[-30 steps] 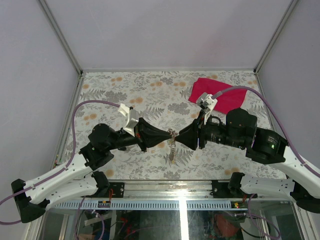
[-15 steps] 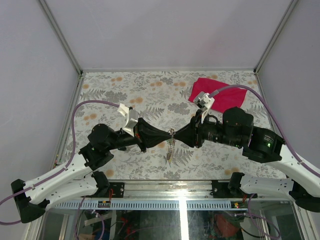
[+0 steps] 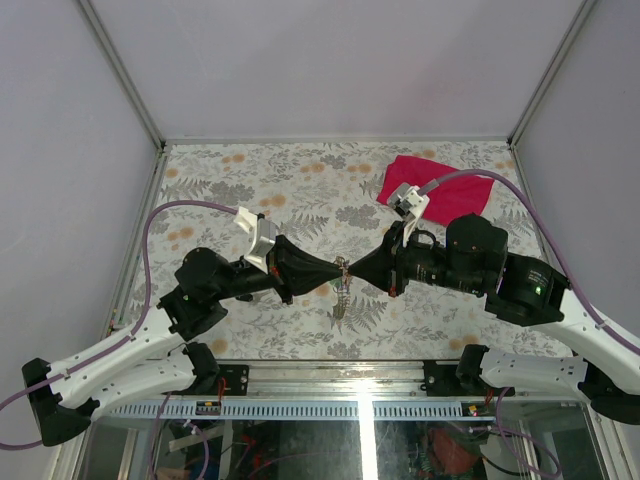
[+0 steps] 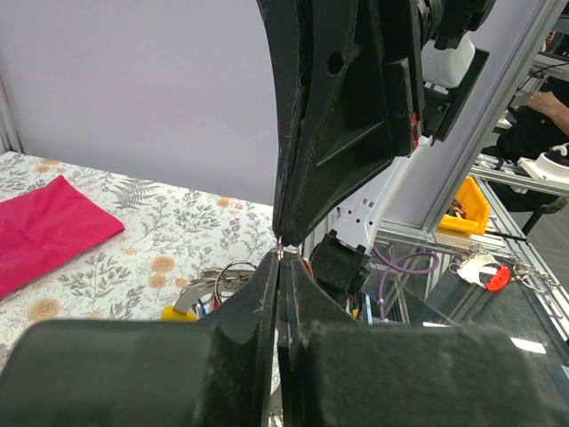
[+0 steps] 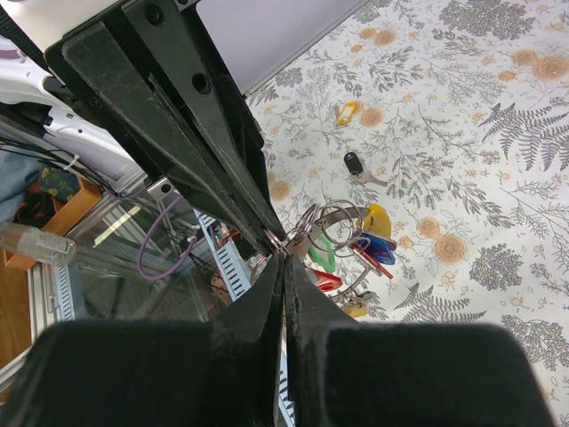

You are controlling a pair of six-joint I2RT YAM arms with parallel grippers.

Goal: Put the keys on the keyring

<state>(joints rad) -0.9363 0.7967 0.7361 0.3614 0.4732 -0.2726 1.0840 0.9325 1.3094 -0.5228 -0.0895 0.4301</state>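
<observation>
The keyring point(image 5: 342, 233) hangs in the air between both gripper tips, a cluster of silvery rings carrying yellow, blue, green and red tags. My left gripper point(image 3: 337, 268) is shut on one of its rings, seen from behind its own fingers point(image 4: 263, 294). From the opposite side my right gripper point(image 5: 285, 255) is shut on the same bundle, tip to tip with the left. In the top view the keyring point(image 3: 343, 292) dangles just below the two tips. A black-headed key point(image 5: 356, 165) lies loose on the table, and a small yellow tag point(image 5: 345, 113) lies beyond it.
A red cloth point(image 3: 437, 187) lies at the back right of the flowered table point(image 3: 250, 180), also showing as the red cloth point(image 4: 40, 233) in the left wrist view. A metal frame edges the table, with grey walls behind. Both arms meet over the middle of the table.
My right gripper has closed from part open to shut and has shifted slightly left against the left gripper's tip. The left gripper stayed shut and still.
</observation>
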